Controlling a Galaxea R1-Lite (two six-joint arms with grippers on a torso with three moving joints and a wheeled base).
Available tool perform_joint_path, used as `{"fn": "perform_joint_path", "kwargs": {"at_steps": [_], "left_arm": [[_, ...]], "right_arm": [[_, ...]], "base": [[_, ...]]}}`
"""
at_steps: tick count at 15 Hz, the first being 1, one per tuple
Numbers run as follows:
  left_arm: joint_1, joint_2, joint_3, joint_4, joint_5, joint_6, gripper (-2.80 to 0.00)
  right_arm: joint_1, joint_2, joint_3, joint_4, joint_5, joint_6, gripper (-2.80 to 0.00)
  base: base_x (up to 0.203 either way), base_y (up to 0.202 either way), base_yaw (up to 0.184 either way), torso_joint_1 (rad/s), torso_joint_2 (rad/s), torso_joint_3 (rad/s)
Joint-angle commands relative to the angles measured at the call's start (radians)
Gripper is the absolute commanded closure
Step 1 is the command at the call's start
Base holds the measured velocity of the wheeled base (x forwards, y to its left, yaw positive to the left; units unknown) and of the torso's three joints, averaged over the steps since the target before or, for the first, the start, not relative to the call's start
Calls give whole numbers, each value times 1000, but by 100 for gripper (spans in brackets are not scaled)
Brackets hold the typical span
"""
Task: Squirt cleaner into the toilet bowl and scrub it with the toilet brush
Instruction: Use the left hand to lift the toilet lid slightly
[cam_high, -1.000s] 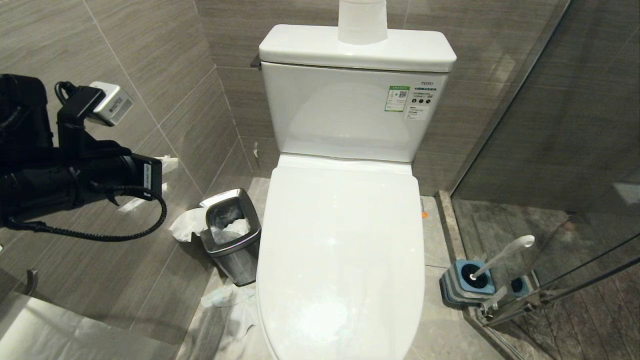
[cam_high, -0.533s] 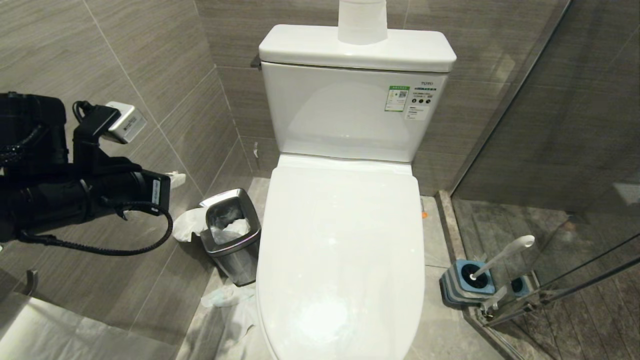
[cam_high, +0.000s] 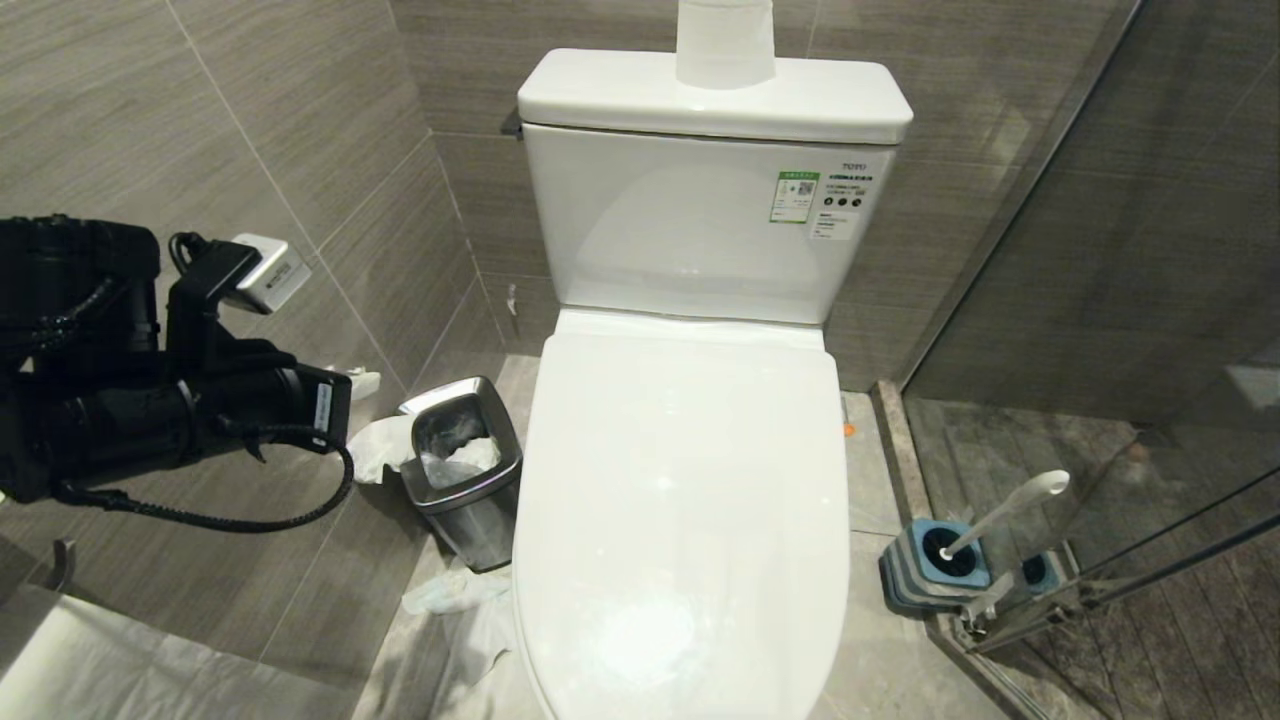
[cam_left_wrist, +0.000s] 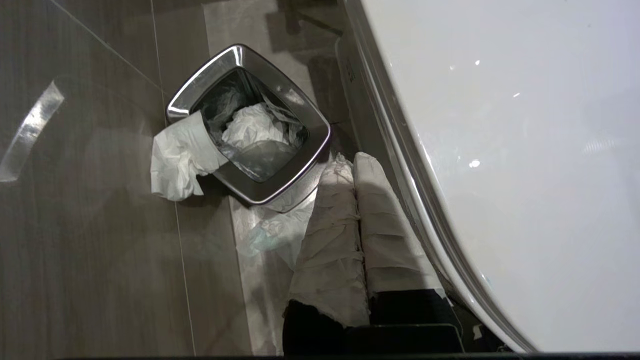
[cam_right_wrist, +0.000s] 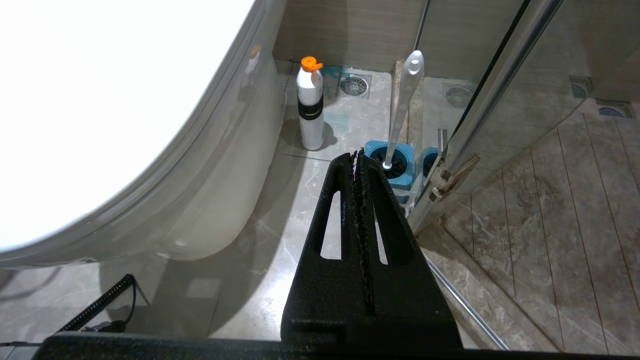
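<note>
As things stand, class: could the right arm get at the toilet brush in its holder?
Probably yes: the right gripper, shut, points toward the toilet brush, whose handle stands free above the holder, with bare floor between.

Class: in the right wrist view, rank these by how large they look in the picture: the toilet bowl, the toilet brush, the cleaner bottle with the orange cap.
1. toilet bowl, by far the largest.
2 and 3. toilet brush and cleaner bottle: unsure. The brush looks longer, the bottle wider, and both stand about equally far off.
</note>
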Motion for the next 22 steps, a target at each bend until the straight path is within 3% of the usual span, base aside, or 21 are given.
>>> {"fn": "perform_joint_path", "kwargs": {"at_steps": [1, 22], "left_arm": [[0, 10, 20, -3, -1, 1, 0], [2, 100, 100, -11, -1, -8, 0]], "right_arm": [[0, 1, 0, -1, 0, 1, 0], [0, 1, 0, 0, 0, 1, 0]], "base": [[0, 0, 0, 0, 0, 0], [0, 0, 0, 0, 0, 0]]}}
